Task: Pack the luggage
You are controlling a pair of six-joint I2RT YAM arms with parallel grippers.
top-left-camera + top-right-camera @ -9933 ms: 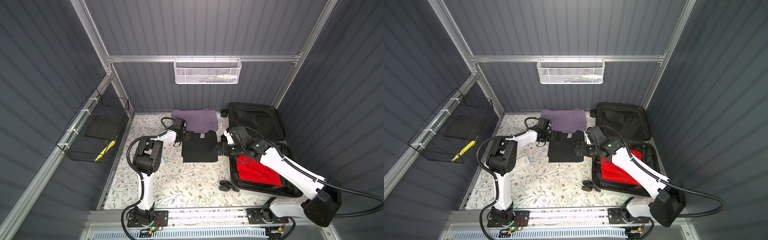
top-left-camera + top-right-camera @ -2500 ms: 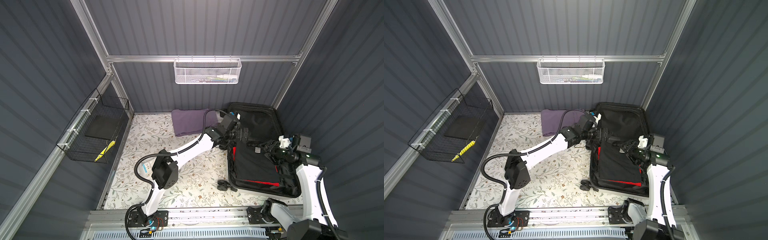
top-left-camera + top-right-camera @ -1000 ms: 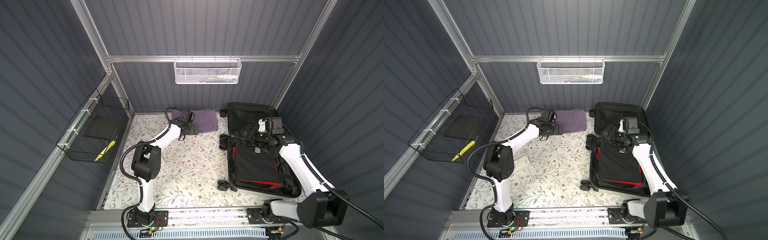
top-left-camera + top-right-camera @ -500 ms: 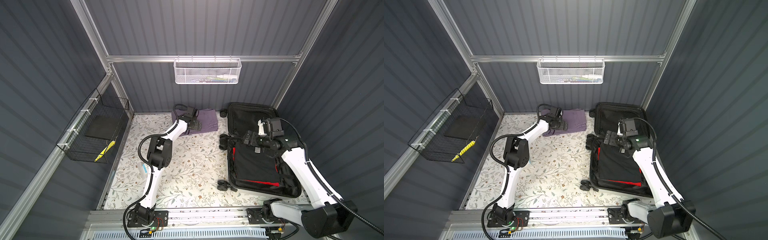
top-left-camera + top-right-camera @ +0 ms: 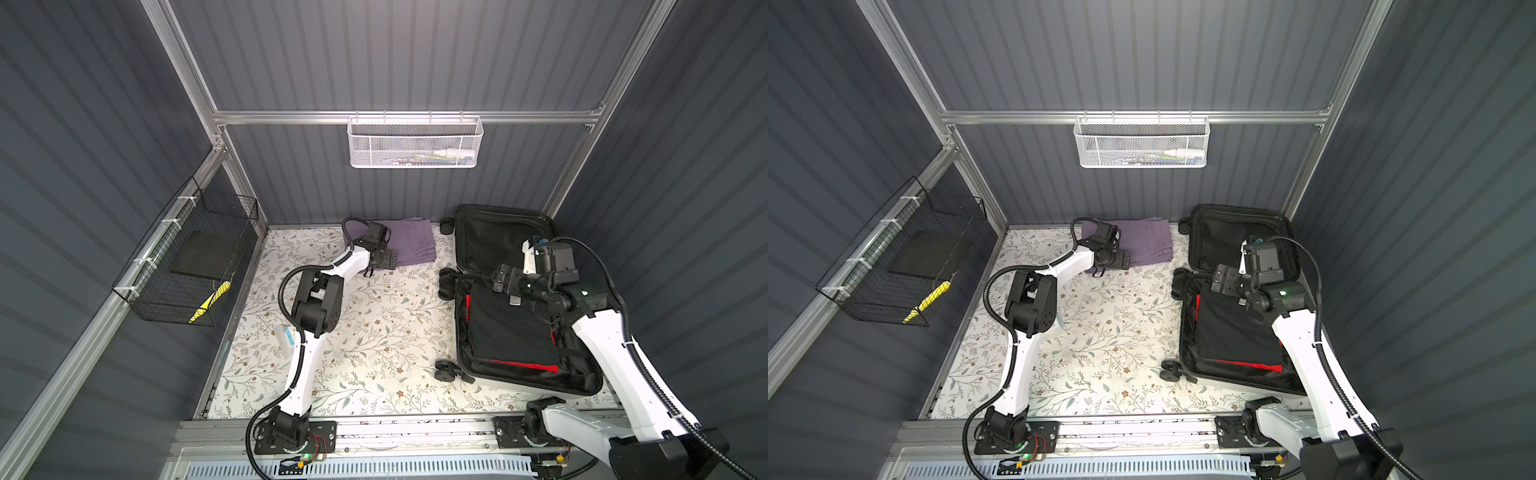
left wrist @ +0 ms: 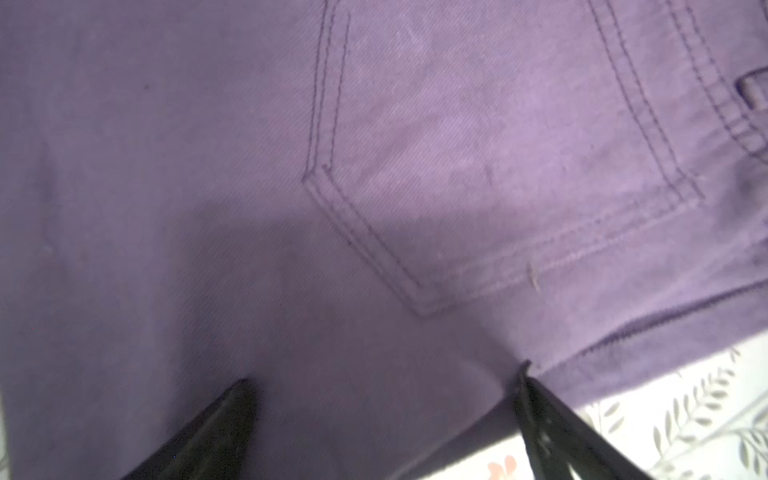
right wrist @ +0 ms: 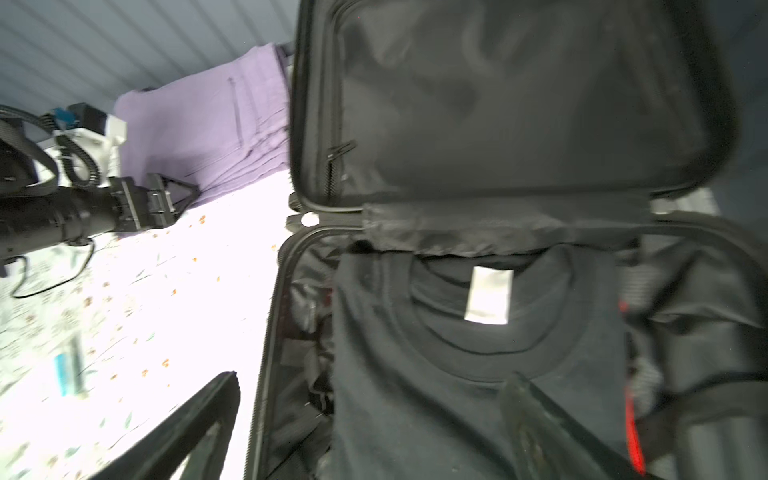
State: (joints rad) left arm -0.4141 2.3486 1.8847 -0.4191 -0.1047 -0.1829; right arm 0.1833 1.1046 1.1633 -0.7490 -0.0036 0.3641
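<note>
The luggage (image 5: 494,239) is lined with thin, matt black fabric, slightly creased. Its outer shell shows as glossy white plastic along the near edge. The shirt (image 7: 415,386) inside is soft, matt black knit with a ribbed collar and a pale label (image 7: 488,295). The trousers (image 6: 374,124) are purple twill, faintly faded, with double-stitched seams. The desk (image 5: 374,332) has a matt floral print. The mesh basket (image 5: 415,145) is white-coated metal, the wire basket (image 5: 166,303) black wire. The walls (image 5: 415,54) are matt, ribbed grey panels.
</note>
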